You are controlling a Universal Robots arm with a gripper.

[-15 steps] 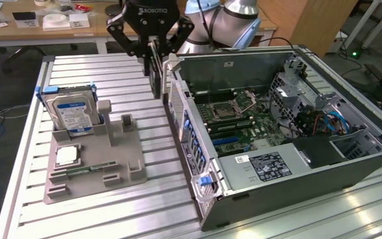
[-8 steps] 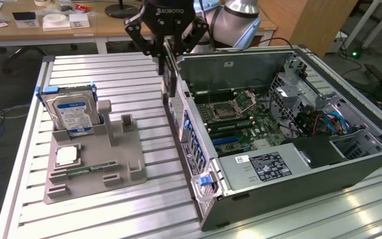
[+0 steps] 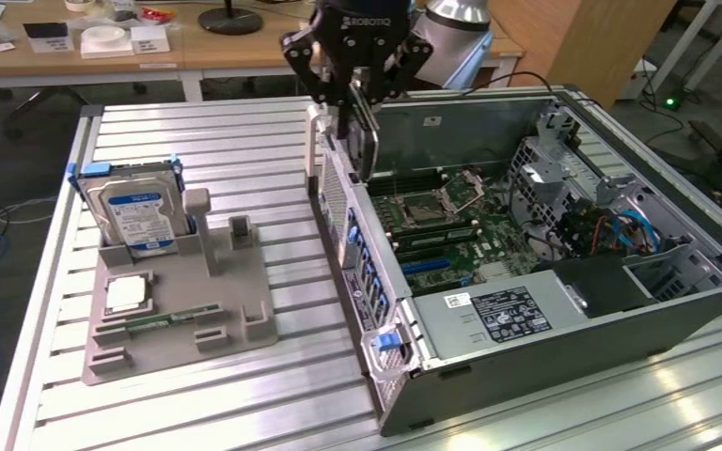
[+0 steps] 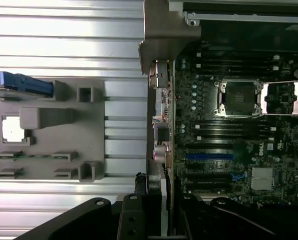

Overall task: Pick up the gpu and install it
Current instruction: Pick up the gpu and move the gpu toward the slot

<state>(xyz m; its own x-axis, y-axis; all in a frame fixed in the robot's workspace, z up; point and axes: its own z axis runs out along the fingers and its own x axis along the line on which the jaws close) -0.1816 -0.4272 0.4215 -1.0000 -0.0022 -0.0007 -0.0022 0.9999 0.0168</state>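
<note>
Our gripper [image 3: 364,94] is clamped on the gpu [image 3: 363,141], which hangs upright over the rear wall of the case [image 3: 549,371], with the board [image 3: 462,246] at 5 o'clock from it. We judge the carry is nearly done. Seating the card calls for squaring its lower edge to a slot.

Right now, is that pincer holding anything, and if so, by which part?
Yes. The pincer grips the gpu by its upper edge, and the card hangs upright over the open computer case.
</note>
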